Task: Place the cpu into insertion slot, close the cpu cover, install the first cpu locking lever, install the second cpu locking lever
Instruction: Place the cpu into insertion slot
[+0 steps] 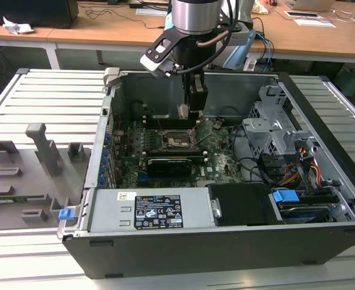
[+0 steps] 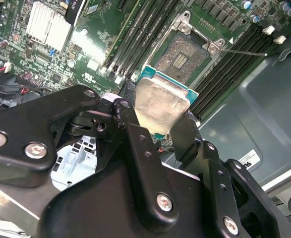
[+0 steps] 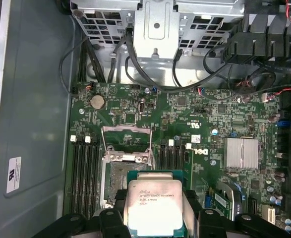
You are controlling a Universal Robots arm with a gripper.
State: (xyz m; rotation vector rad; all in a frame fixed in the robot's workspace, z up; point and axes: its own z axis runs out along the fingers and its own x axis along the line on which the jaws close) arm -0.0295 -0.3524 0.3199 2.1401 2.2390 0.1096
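Second wrist view: the claw (image 2: 157,116) is clenched on the cpu (image 2: 160,101) by two opposite edges — chip held above the green motherboard (image 2: 98,25), near the exposed insertion slot (image 2: 182,58).

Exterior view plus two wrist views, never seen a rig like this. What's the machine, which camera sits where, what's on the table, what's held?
The machine is one robot arm with a two-finger gripper. The exterior view looks from off the arm at an open computer case lying on a slatted metal table; a grey fixture plate lies at that view's left. Both wrist views ride on the arm and look past the gripper at the green motherboard. The gripper is shut on the cpu, held by its edges above the board. The insertion slot is bare and the cpu cover stands open, so nothing is seated yet.
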